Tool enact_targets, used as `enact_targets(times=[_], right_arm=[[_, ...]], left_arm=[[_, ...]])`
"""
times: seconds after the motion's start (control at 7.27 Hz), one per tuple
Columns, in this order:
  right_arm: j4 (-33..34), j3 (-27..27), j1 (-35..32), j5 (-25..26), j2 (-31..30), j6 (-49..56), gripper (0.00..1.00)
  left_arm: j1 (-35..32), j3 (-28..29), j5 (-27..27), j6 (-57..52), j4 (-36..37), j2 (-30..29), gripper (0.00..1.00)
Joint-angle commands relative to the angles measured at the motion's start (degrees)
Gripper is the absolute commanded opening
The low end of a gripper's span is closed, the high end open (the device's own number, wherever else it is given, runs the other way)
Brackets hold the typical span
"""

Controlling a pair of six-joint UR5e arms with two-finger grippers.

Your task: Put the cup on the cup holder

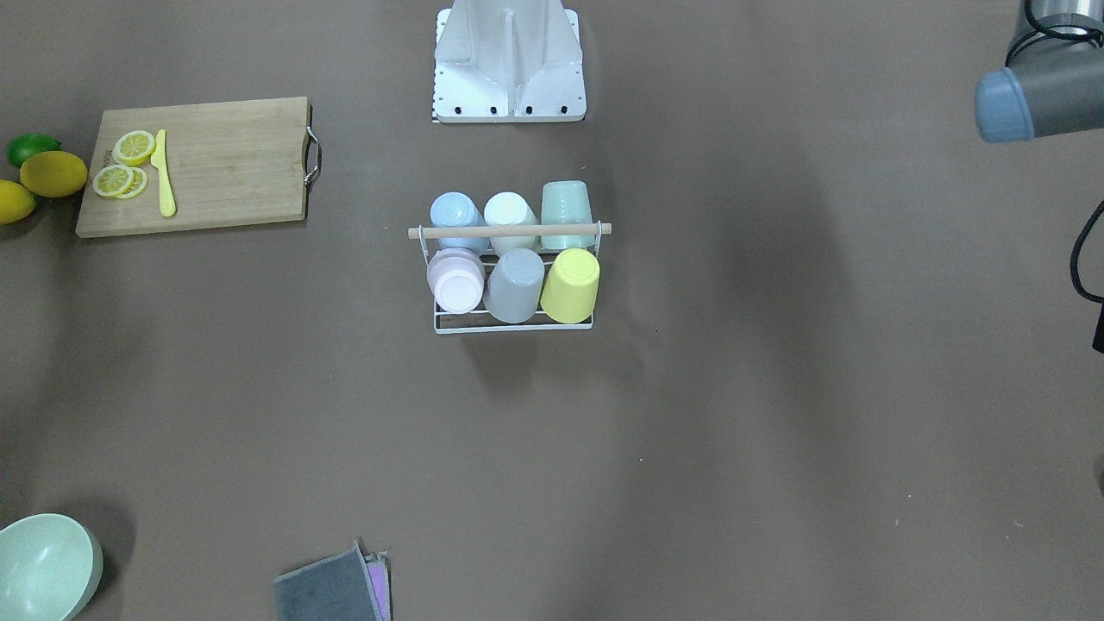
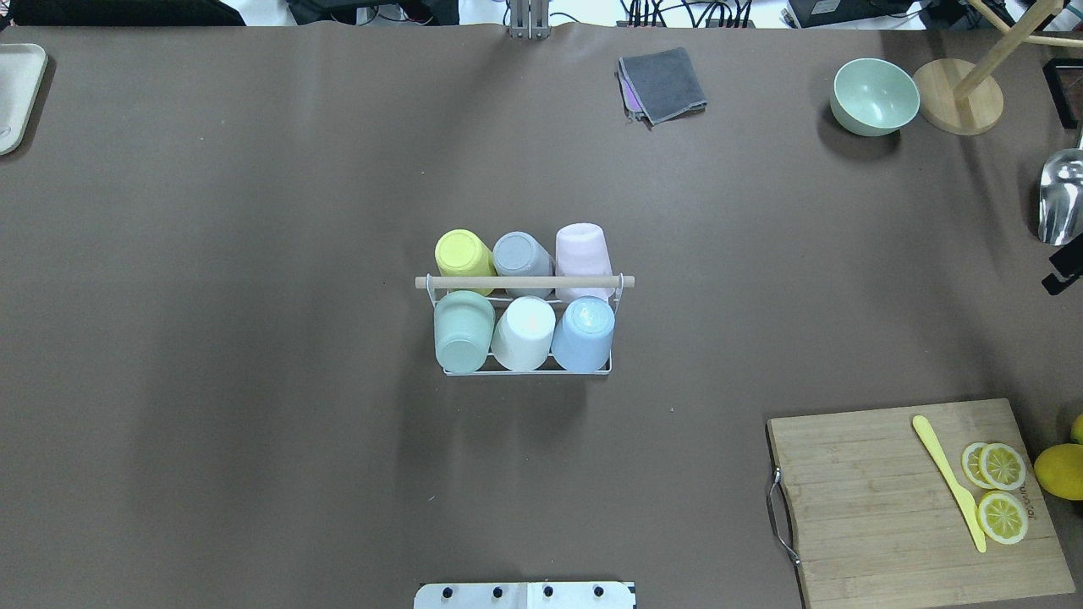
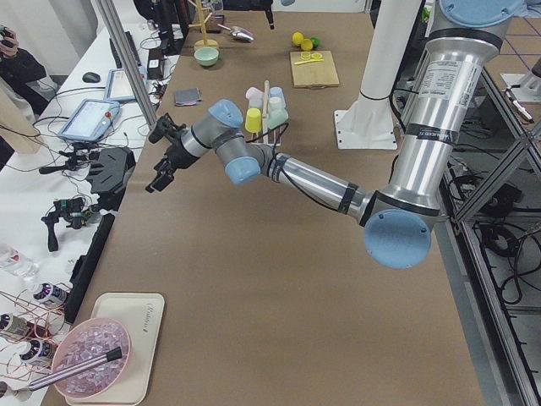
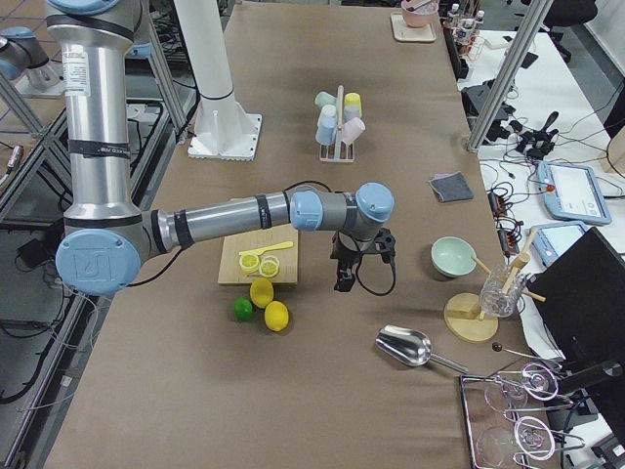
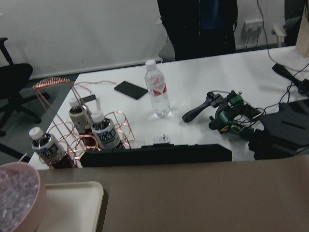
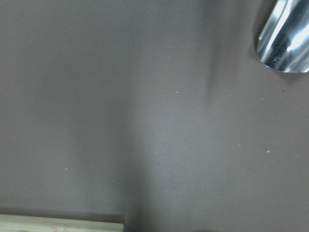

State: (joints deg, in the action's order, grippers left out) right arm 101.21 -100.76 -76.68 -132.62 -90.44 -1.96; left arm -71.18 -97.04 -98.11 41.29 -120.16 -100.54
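The cup holder, a white wire rack with a wooden rod handle, stands at the table's middle and also shows in the front-facing view. Upturned cups sit on it in two rows of three: yellow, grey and pink; green, white and blue. My left gripper hangs over the table's far-side edge, well away from the rack; it is open. My right gripper points down beside the cutting board, far from the rack; it is open.
A cutting board with lemon slices and a yellow knife lies front right, lemons beside it. A green bowl, wooden stand, metal scoop and grey cloth lie far right. A tray lies far left.
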Motion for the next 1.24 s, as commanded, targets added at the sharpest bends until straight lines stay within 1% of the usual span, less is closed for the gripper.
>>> enact_targets(times=[0.0,0.14,0.28,0.41,0.55,0.69,0.83,0.96,1.1], right_arm=[[-5.54,4.32,-3.46,3.42,0.35,-0.59,0.98],[-6.71,4.96,-3.99,3.42,1.13,-5.2,0.99],[-6.72,4.96,-4.61,3.42,1.84,-9.69,0.99],[-6.72,5.05,-4.88,3.42,2.37,-9.99,0.99],[-6.81,5.4,-5.14,2.98,3.16,-10.08,0.99],[-6.73,5.4,-5.4,2.89,3.6,-10.08,0.99],[-6.64,6.62,-6.28,2.8,5.43,-10.26,0.99],[-6.46,7.94,-7.42,2.54,6.93,-10.17,0.99],[-6.46,8.04,-7.69,1.58,6.94,-10.17,0.99]], left_arm=[[-1.58,1.84,-10.72,-7.04,9.11,4.19,0.97],[-5.25,3.42,-19.14,-13.02,14.03,4.82,0.97],[-8.51,5.87,-24.7,-19.43,17.73,5.7,0.97],[-10.54,7.63,-27.02,-26.11,20.55,7.62,0.97],[-14.04,9.04,-27.22,-33.83,23.62,9.38,0.97],[-17.38,11.06,-27.31,-40.78,25.92,9.75,0.97],[-19.5,14.21,-29.92,-46.51,26.29,10.53,0.97],[-21.09,16.07,-32.38,-48.22,26.21,10.71,0.97],[-22.59,15.04,-32.58,-47.98,26.2,10.02,0.97]])
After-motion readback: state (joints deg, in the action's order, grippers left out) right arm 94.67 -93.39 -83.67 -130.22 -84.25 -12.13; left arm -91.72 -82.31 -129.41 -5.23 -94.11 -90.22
